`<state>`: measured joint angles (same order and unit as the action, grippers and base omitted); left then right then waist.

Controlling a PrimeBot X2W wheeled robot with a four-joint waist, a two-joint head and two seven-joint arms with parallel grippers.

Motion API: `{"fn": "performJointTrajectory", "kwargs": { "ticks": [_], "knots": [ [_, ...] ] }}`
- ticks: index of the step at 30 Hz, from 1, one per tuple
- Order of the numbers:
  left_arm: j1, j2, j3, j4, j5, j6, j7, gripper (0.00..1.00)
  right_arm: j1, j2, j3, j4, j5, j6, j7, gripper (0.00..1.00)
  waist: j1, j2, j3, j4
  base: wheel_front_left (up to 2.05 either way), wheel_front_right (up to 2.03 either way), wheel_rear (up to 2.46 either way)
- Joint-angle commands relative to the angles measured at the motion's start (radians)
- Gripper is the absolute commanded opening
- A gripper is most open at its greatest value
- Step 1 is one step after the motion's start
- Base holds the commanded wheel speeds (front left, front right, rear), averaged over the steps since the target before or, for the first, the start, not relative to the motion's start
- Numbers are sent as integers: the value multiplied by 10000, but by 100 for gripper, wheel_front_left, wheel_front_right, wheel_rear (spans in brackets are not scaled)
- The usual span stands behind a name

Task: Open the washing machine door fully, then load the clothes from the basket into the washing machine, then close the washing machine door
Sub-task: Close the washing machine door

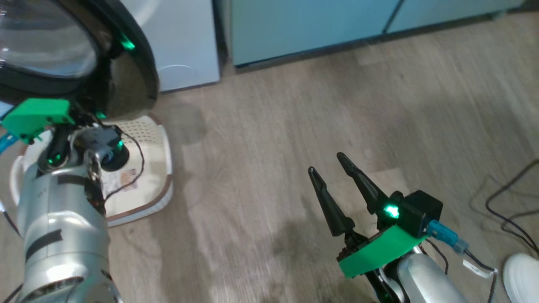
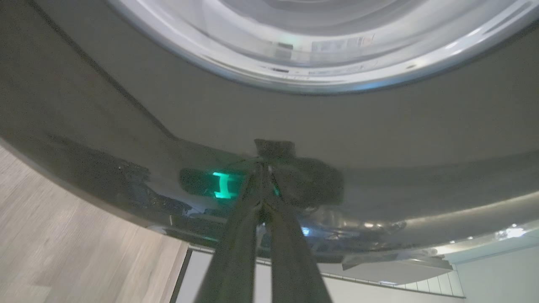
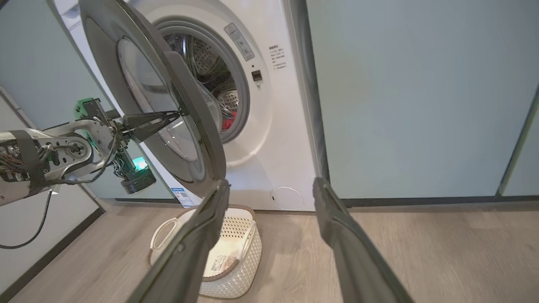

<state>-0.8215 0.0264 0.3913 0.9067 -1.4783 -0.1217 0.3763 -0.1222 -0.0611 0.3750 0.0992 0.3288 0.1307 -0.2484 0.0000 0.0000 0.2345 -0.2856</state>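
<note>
Arms: left is extended forward to the washing machine door (image 3: 198,143). The left gripper (image 3: 174,114) is pressed together, with its tips touching the glossy black rim on the outer face. Right arm is held low over the wood floor (image 1: 294,105), right gripper (image 1: 326,163) spread wide. Door is swung partly open over the basket (image 1: 158,168). Tip contact, met by its own reflection, is shown in the left wrist view. Red clothes (image 3: 227,122) are seen in the right wrist view, low inside the steel drum (image 3: 202,59) of the washing machine (image 3: 278,126).
</note>
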Motion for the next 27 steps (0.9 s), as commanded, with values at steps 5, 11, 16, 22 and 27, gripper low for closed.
{"fn": "performJointTrajectory", "kwargs": {
  "ticks": [5, 11, 16, 22, 27],
  "knots": [
    [-804, 368, 310, -507, 53, -88, -836, 0, -292, 108, 190, -534, 215, 0, -129, 100, 0, 0, 468, -927, 0, 0, 0],
    [-1327, 454, 593, -653, 103, -89, -2135, 0, -254, 108, 176, -730, 366, 0, -131, 100, 0, 0, 703, -1501, 0, 0, 0],
    [-1668, 570, 783, -656, 184, -89, -3174, 0, -231, 108, 184, -842, 470, 0, -132, 100, 0, 0, 831, -1915, 0, 0, 0],
    [-2177, 704, 675, -370, 358, -89, -3838, 0, -225, 108, 218, -900, 564, 0, -133, 100, 0, 0, 919, -2235, 0, 0, 0],
    [-2495, 732, 487, -58, 463, -89, -4093, 0, -239, 108, 227, -927, 610, 0, -133, 100, 0, 0, 934, -2334, 0, 0, 0]
  ]
}}
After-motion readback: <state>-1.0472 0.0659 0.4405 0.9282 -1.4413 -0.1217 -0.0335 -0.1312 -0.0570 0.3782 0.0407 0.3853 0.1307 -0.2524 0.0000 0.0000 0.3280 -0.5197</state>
